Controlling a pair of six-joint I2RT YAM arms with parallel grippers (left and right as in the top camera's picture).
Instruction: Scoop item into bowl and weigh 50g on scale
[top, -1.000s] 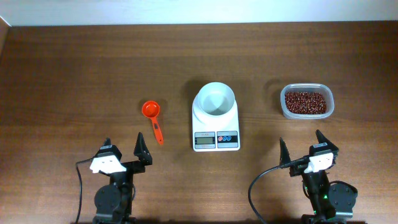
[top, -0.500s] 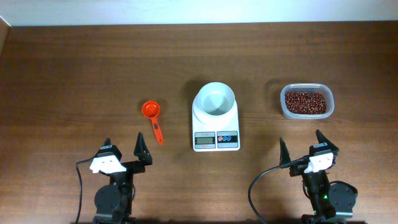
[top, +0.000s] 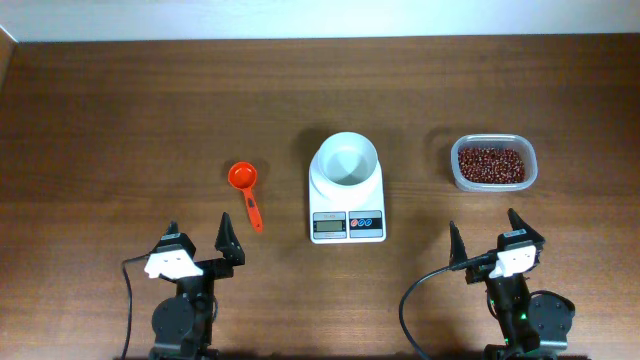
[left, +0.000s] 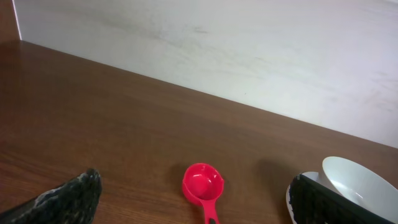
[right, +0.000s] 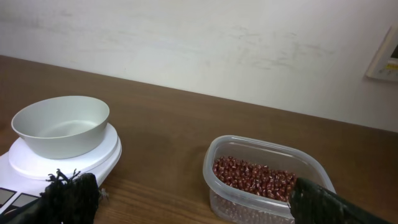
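The white bowl (top: 346, 160) stands empty on the white scale (top: 347, 204) at the table's middle; it also shows in the right wrist view (right: 60, 126) and the left wrist view (left: 364, 188). The red-brown beans (top: 491, 164) fill a clear plastic tub (top: 493, 183) at the right, also in the right wrist view (right: 254, 175). A red scoop (top: 245, 188) lies left of the scale, also in the left wrist view (left: 203, 186). My left gripper (top: 200, 243) is open and empty near the front edge, in front of the scoop. My right gripper (top: 485, 239) is open and empty, in front of the tub.
The brown wooden table runs to a white wall at the back (top: 320, 20). Black cables trail from both arm bases at the front edge.
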